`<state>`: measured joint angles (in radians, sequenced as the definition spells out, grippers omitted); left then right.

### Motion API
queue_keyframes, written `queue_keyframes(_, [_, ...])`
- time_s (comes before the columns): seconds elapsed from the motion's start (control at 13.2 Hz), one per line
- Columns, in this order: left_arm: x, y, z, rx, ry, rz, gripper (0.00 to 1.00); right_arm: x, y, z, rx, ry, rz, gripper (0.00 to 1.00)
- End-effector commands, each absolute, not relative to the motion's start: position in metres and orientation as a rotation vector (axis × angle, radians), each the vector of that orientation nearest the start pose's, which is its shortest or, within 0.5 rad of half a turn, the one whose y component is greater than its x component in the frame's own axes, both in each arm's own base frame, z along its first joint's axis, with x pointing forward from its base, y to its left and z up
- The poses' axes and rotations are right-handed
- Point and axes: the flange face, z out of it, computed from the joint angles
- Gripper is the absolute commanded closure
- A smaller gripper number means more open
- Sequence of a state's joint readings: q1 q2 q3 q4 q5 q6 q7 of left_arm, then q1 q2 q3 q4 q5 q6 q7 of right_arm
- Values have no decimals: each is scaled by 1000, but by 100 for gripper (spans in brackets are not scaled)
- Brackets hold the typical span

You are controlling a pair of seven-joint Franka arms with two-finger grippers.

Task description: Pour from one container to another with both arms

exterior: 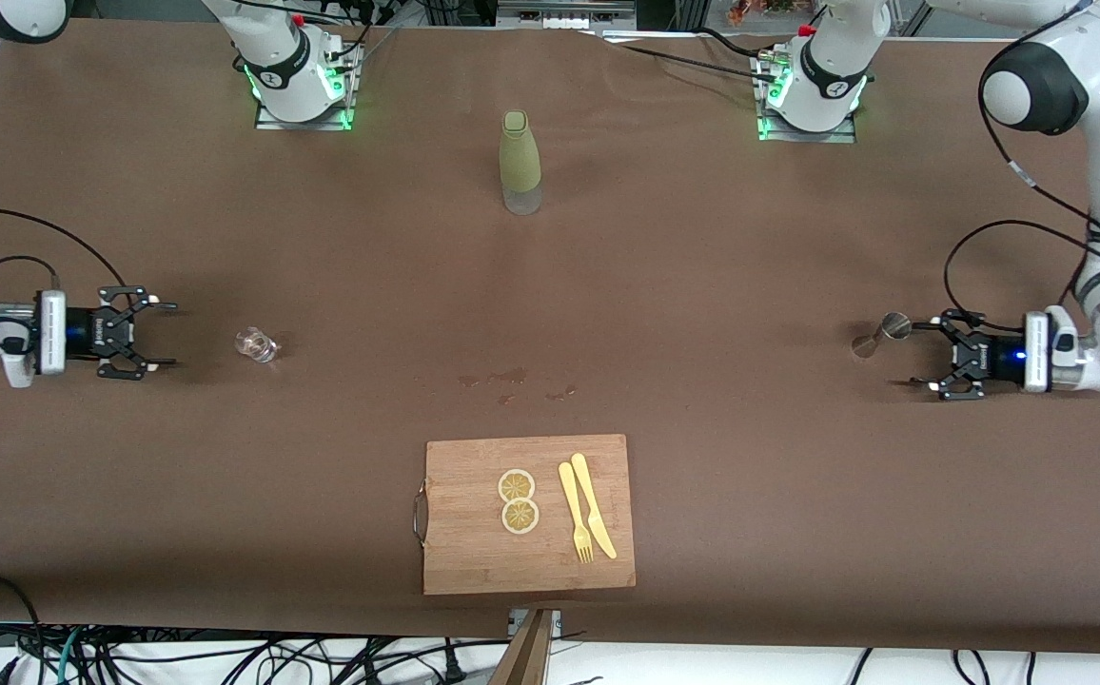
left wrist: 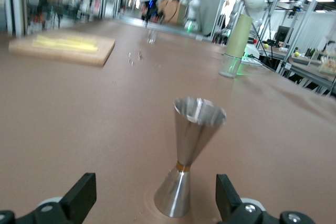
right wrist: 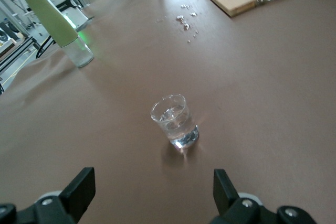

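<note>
1. Jigger [exterior: 881, 333] stands at the left arm's end of the table in the front view; we see the left gripper [exterior: 913, 354] just beside it, fingers spread, holding nothing.
2. Same view: glass [exterior: 257, 344] sits at the right arm's end, right gripper [exterior: 166, 334] near it, also spread and empty. Bottle [exterior: 520, 163] stands between the bases; board [exterior: 528, 514] with lemon slices [exterior: 518, 500], fork [exterior: 575, 512] and knife [exterior: 593, 505] lies nearer the camera.
3. Left wrist view: we see the jigger [left wrist: 190, 152] upright between the fingers [left wrist: 80, 195], untouched.
4. Right wrist view: glass [right wrist: 176, 121] upright on the table, apart from the fingers [right wrist: 79, 190].
</note>
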<state>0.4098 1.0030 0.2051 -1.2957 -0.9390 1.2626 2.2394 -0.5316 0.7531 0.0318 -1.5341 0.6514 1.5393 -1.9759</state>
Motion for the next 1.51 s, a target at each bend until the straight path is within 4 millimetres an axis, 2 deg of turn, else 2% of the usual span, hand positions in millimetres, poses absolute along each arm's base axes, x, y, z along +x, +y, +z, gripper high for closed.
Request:
queue_keyframes(0.0, [602, 260, 208, 1722, -1148, 439, 0, 595, -235, 270, -2015, -1216, -200, 0])
queue_keyframes(0.15, [610, 245, 261, 1843, -1032, 258, 0, 604, -217, 318, -2154, -1231, -5, 0])
queue_keyframes(0.38, [622, 205, 348, 2055, -888, 17, 0, 603, -195, 368, -2311, -1105, 168, 0])
queue_keyframes(0.53, [626, 172, 403, 2206, -763, -121, 0, 602, -176, 402, -2425, -984, 243, 0])
queue_keyframes(0.76, [622, 123, 469, 2412, -562, -274, 0, 600, -145, 447, -2597, -834, 330, 0])
queue_keyframes(0.91, [616, 81, 509, 2559, -470, -361, 0, 594, -107, 490, -2770, -683, 383, 0])
queue_keyframes(1.06, [606, 43, 542, 2687, -401, -405, 0, 586, -66, 517, -2899, -592, 431, 0])
queue_keyframes(1.29, [593, 13, 580, 2816, -514, -370, 0, 565, -17, 537, -3063, -223, 420, 0])
queue_keyframes(1.36, [592, 15, 588, 2833, -511, -335, 0, 559, -9, 542, -3108, -102, 386, 0])
queue_keyframes(1.44, [595, 16, 594, 2852, -505, -284, 0, 553, -13, 548, -3128, 42, 331, 0])
